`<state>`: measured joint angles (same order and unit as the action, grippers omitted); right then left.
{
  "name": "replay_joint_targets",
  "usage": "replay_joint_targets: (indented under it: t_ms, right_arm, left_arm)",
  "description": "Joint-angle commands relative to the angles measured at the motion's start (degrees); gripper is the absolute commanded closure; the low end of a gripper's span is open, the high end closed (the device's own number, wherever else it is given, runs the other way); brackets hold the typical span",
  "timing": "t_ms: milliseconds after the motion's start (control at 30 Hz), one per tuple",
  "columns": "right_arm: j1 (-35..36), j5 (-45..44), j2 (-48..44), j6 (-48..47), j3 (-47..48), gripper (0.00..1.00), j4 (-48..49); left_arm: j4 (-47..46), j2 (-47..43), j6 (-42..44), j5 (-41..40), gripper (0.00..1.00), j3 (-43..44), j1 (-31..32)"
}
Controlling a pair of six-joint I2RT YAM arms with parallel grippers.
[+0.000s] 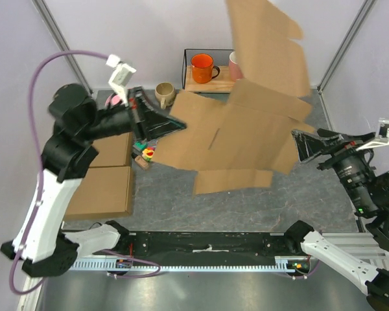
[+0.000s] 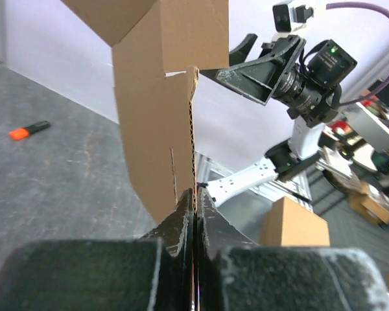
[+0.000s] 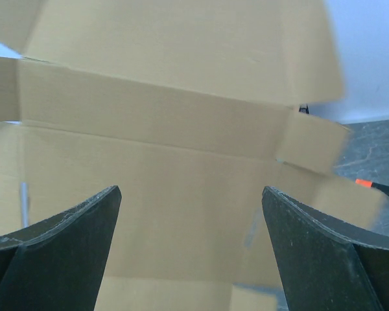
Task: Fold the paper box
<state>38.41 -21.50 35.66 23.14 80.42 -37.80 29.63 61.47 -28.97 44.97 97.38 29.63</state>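
Above the grey speckled table (image 1: 181,204), mid-field: the paper box (image 1: 246,139) is an unfolded die-cut sheet of plain brown corrugated cardboard, matte, with flaps, notches and a short slit. It is held off the surface, its long axis running from near-left to far-right in the top view. The far flap tilts up toward the camera and is blurred (outline hard to trace).

Two flat brown boxes (image 1: 104,181) lie edge to edge at left, partly hidden by the left arm (image 1: 71,149).

The left gripper (image 1: 179,126) is clamped tight on the sheet's left edge. Its wrist view shows the fluted edge rising straight from the fingertips.

The right gripper (image 1: 300,146) has its jaws spread wide, facing the sheet's right edge; contact cannot be judged.

An orange mug (image 1: 203,67) stands behind, and the sheet cuts off the pink mug (image 1: 235,63).
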Motion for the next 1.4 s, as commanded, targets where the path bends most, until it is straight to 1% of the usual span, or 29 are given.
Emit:
replay_joint_targets:
  t_ms: [0, 167, 267, 333, 367, 400, 433, 467, 500, 533, 600, 633, 667, 733, 800, 833, 900, 933, 967, 1000, 1033, 1067, 1100, 1167, 1200, 1233, 1267, 1300, 1367]
  right_arm:
    - [0.1, -0.7, -1.9, -1.1, 2.0, 0.02, -2.7]
    - [0.1, 0.8, -2.7, -0.9, 3.3, 0.02, -4.6]
    - [0.1, 1.0, -3.3, -0.9, 3.3, 0.02, -5.9]
    - [0.1, 1.3, -3.9, -0.9, 2.3, 0.02, -6.4]
    - [0.1, 1.4, -4.2, -0.8, 1.8, 0.02, -6.6]
    - [0.2, 1.7, -4.5, -1.0, 0.9, 0.02, -6.8]
    - [0.2, 2.0, -4.5, -1.1, 0.4, 0.02, -6.8]
    - [0.2, 2.2, -4.5, -1.2, -0.1, 0.02, -7.1]
    - [0.1, 2.8, -4.5, -1.8, -0.8, 0.02, -7.3]
    - [0.1, 2.9, -4.4, -2.0, -1.1, 0.02, -7.5]
    - [0.1, 2.9, -4.2, -2.6, -1.9, 0.02, -7.7]
    - [0.1, 3.0, -4.1, -2.9, -2.3, 0.02, -7.6]
    - [0.1, 3.0, -4.1, -3.0, -2.6, 0.02, -7.4]
    - [0.1, 3.4, -4.1, -2.9, -4.3, 0.02, -6.8]
    - [0.1, 3.8, -4.5, -2.8, -6.7, 0.02, -5.5]
    - [0.1, 3.9, -4.6, -2.6, -7.6, 0.02, -5.0]
    - [0.1, 3.9, -5.3, -2.0, -10.7, 0.02, -3.1]
    - [0.1, 3.9, -5.6, -1.7, -11.8, 0.02, -2.4]
    - [0.1, 4.0, -6.0, -1.0, -12.7, 0.02, -1.1]
    - [0.1, 4.4, -6.1, -0.6, -14.6, 0.02, -0.6]
    - [0.1, 4.6, -6.2, -0.3, -15.4, 0.02, 0.0]
    - [0.1, 5.5, -6.2, 0.2, -16.3, 0.02, 1.1]
    - [0.1, 5.9, -6.1, 0.7, -17.7, 0.02, 1.6]
    - [0.1, 6.7, -5.5, 1.3, -18.9, 0.02, 2.5]
    - [0.1, 7.6, -5.3, 1.6, -19.7, 0.02, 2.6]
    - [0.1, 7.8, -4.7, 1.8, -20.0, 0.02, 2.9]
    - [0.2, 8.3, -4.5, 2.1, -20.7, 0.02, 3.4]
    - [0.1, 8.6, -4.4, 2.5, -21.0, 0.02, 3.7]
    - [0.1, 8.8, -4.0, 3.0, -21.7, 0.02, 4.2]
  left_arm:
    - [-6.2, 6.8, -4.1, 7.6, 0.98, 5.8, 4.3]
    - [-2.7, 17.0, 0.0, 7.3, 0.98, 5.7, 6.8]
    - [6.8, 23.6, 10.3, 4.5, 0.98, 5.9, 6.3]
    - [12.3, 26.2, 17.4, 3.3, 0.98, 5.4, 3.4]
    - [12.9, 28.2, 19.0, 4.2, 0.98, 4.8, 1.7]
    - [11.7, 28.8, 20.8, 5.2, 0.98, 2.6, -2.3]
    - [10.3, 29.2, 20.7, 4.9, 0.95, 1.1, -4.3]
    - [8.6, 29.9, 20.2, 5.0, 0.70, -1.2, -6.2]
    - [6.8, 30.5, 18.4, 4.2, 0.52, -1.8, -9.2]
    - [6.2, 30.9, 16.9, 0.1, 0.31, -2.0, -10.2]
    - [5.3, 30.0, 14.7, -4.7, 0.19, -2.2, -11.4]
    - [2.5, 28.8, 14.0, -10.9, 0.12, -2.9, -11.5]
    - [0.2, 26.8, 11.2, -13.9, 0.01, -6.2, -11.5]
    - [-8.5, 19.9, 8.2, -21.9, 0.01, -11.2, -11.5]
    - [-12.3, 15.5, 2.7, -26.8, 0.01, -18.3, -11.5]
    - [-13.4, 10.7, 0.3, -30.3, 0.00, -20.9, -11.4]
    - [-14.4, 5.8, -10.4, -34.6, 0.00, -29.9, -11.0]
    - [-14.5, 0.5, -14.2, -39.8, 0.00, -33.8, -10.1]
    - [-14.7, -2.9, -21.4, -43.8, 0.00, -42.0, -8.6]
    - [-15.2, -5.9, -24.7, -52.9, 0.00, -46.3, -3.2]
    - [-15.8, -11.1, -27.1, -57.1, 0.00, -50.2, 0.0]
    - [-16.0, -12.8, -32.0, -60.8, 0.00, -56.3, 3.4]
    - [-16.0, -13.7, -34.5, -63.2, 0.00, -58.7, 9.1]
    - [-14.5, -13.8, -42.2, -67.8, 0.00, -63.0, 13.7]
    - [-13.1, -13.1, -44.9, -69.1, 0.00, -64.0, 18.3]
    - [-12.6, -12.3, -47.2, -71.8, 0.01, -64.8, 20.7]
    - [-10.9, -10.3, -52.5, -73.2, 0.01, -65.7, 25.6]
    - [-9.3, -9.2, -55.5, -76.7, 0.00, -65.9, 28.1]
    - [-5.9, -6.1, -64.8, -79.2, 0.01, -65.9, 33.9]
